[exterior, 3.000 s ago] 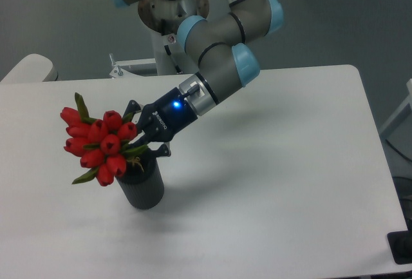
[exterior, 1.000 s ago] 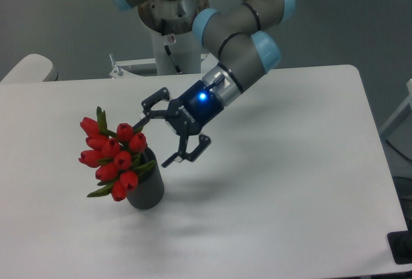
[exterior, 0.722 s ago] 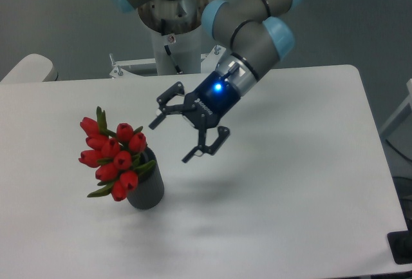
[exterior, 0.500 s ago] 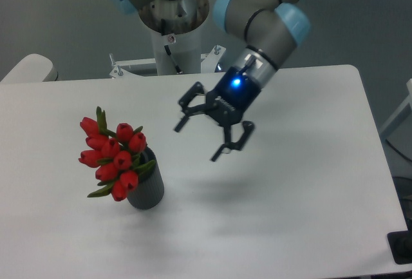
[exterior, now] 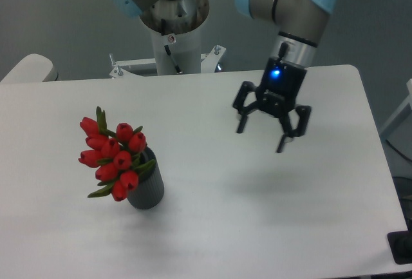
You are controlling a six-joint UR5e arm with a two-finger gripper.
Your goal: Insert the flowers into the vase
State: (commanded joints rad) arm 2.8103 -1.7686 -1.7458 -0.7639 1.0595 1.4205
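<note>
The flowers (exterior: 112, 156), a tight bunch of red closed tulip heads with green leaves, stand with their stems in the vase (exterior: 147, 187) and lean out to its left. The vase is small, dark grey and ribbed, and stands upright on the white table at the left. My gripper (exterior: 262, 138) hangs open and empty above the table's right half, fingers pointing down, well clear of the flowers and the vase.
The white table (exterior: 270, 227) has its right edge near the frame's right side. The robot's base column (exterior: 174, 28) stands behind the table's back edge. A pale rounded object (exterior: 26, 69) sits at the far left, beyond the table.
My gripper let go of the flowers, which settled leaning left in the vase. It then opened wide and swung up and to the right, away from the vase.
</note>
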